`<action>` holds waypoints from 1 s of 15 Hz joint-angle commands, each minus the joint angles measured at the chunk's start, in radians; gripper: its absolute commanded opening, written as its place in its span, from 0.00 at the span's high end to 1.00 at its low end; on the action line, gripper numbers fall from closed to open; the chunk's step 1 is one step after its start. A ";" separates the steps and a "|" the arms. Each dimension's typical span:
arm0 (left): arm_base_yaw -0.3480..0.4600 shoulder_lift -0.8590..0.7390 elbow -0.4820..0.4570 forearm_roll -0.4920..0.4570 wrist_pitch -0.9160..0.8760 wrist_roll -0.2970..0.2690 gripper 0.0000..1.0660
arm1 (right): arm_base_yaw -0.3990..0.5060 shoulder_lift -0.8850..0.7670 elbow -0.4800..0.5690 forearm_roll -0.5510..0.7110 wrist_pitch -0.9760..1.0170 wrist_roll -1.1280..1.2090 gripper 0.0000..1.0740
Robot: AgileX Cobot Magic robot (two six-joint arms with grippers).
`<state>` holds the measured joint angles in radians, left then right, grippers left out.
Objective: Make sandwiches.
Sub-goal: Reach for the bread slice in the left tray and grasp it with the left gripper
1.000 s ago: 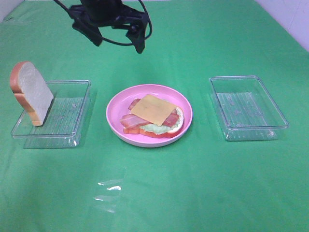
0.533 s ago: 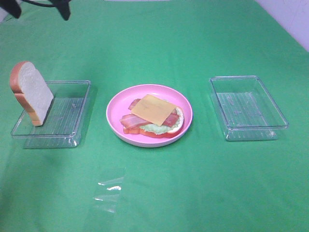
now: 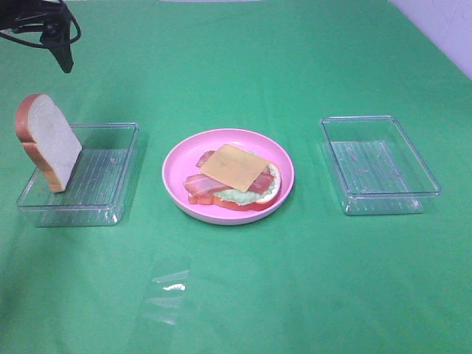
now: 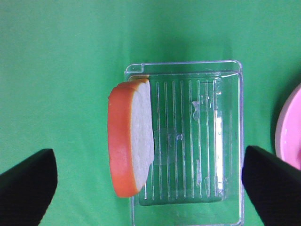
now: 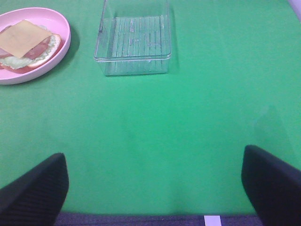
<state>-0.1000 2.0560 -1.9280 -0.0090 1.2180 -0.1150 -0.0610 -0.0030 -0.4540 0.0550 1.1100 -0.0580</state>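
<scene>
Left gripper (image 4: 149, 188) wide above bread slice (image 4: 130, 136)

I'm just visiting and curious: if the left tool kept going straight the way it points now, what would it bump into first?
Probably the bread slice leaning on the rim of the clear tray. The open left tool points down over both, though depth is hard to judge.

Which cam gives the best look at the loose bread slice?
Left wrist. It looks straight down on the bread slice, showing its orange crust and white face as it stands on edge at the rim of the clear tray. Exterior high shows it smaller, leaning at the tray's left end. Right wrist does not show it.
</scene>
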 commanded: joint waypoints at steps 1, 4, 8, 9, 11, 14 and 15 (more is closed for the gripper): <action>0.000 0.046 0.010 0.009 0.098 -0.009 0.05 | 0.000 -0.031 0.001 0.002 -0.002 0.004 0.11; 0.000 0.114 0.010 0.009 0.098 -0.022 0.06 | 0.000 -0.031 0.001 0.002 -0.002 0.004 0.11; 0.000 0.198 0.010 0.020 0.098 -0.037 0.06 | 0.000 -0.031 0.001 0.002 -0.002 0.004 0.11; 0.000 0.209 0.010 0.020 0.100 -0.037 0.06 | 0.000 -0.031 0.001 0.002 -0.002 0.004 0.11; 0.000 0.231 0.010 0.020 0.100 -0.044 0.09 | 0.000 -0.031 0.001 0.002 -0.002 0.004 0.11; 0.000 0.231 0.010 0.020 0.100 -0.044 0.31 | 0.000 -0.031 0.001 0.002 -0.002 0.004 0.11; 0.000 0.231 0.010 0.021 0.100 -0.044 0.41 | 0.000 -0.031 0.001 0.002 -0.002 0.004 0.11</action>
<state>-0.1000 2.2880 -1.9280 0.0100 1.2160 -0.1510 -0.0610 -0.0030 -0.4540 0.0550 1.1100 -0.0580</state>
